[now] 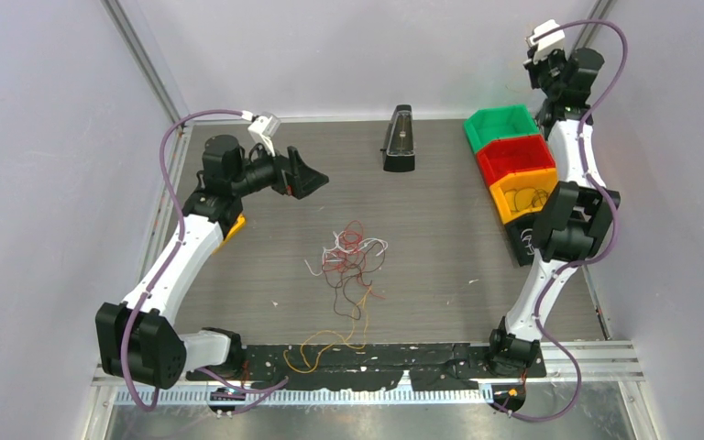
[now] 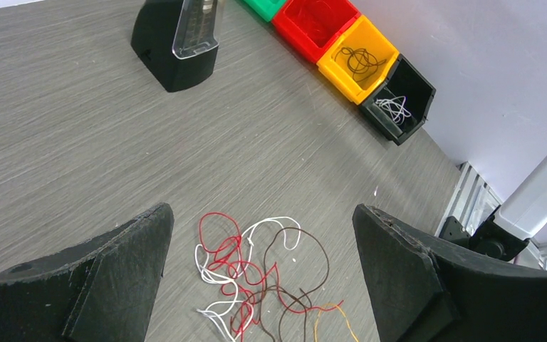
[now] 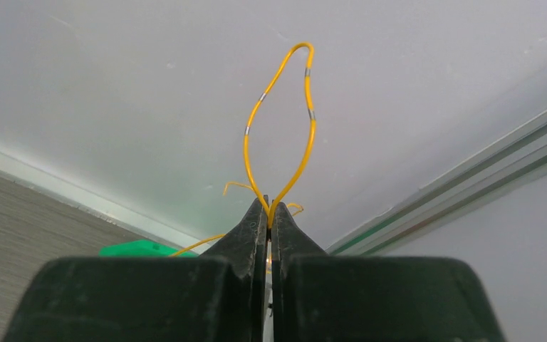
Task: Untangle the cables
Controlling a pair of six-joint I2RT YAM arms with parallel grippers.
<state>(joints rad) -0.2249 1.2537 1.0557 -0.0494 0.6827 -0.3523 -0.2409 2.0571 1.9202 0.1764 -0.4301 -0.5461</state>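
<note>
The right hand (image 3: pixel 268 214), high up near the back corner, pinches a thin yellow wire (image 3: pixel 246 135) whose loop stands above its closed tips. The loose tangle of red, white and brown cables (image 1: pixel 353 252) lies mid-worktop (image 1: pixel 440 238) beneath the left hand (image 2: pixel 260 214), which is spread wide and empty. Best to lower slowly over the row of 4 plastic bins (image 1: pixel 521 174), get the trailing ends inside a wall first, then release.
</note>
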